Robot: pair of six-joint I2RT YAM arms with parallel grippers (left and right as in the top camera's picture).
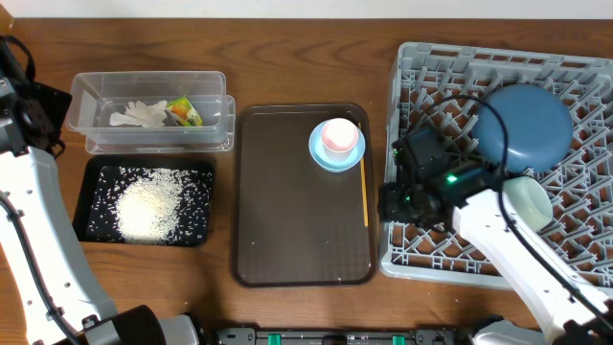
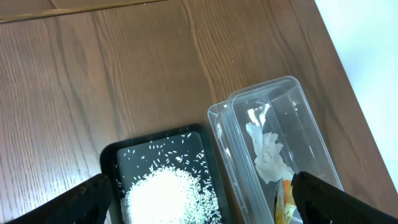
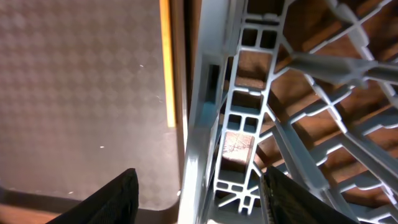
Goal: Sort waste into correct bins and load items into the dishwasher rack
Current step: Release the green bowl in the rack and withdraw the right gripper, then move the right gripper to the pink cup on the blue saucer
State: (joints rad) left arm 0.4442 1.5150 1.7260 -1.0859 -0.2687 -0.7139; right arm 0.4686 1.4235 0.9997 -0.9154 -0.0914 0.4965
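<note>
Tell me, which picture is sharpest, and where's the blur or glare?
Overhead: sharpest, evenly lit, soft shadows. Left wrist: table crisp, glints on the clear tub, its own fingers dark and blurred at the corners. Right wrist: rack looms close, slightly soft, fingers mere silhouettes.

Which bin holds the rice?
The shallow black tray, heaped with white rice; the clear tub beside it holds only a tissue and wrapper.

Rice [image 1: 148,206] in black tray [image 1: 82,206]; tissue [image 1: 137,115], wrapper [image 1: 185,112] in clear tub [image 1: 86,91]; plate [image 1: 525,126], bowl [image 1: 529,201] in rack [image 1: 421,57]; pink cup [image 1: 338,136] on small dish [image 1: 335,166]
</note>
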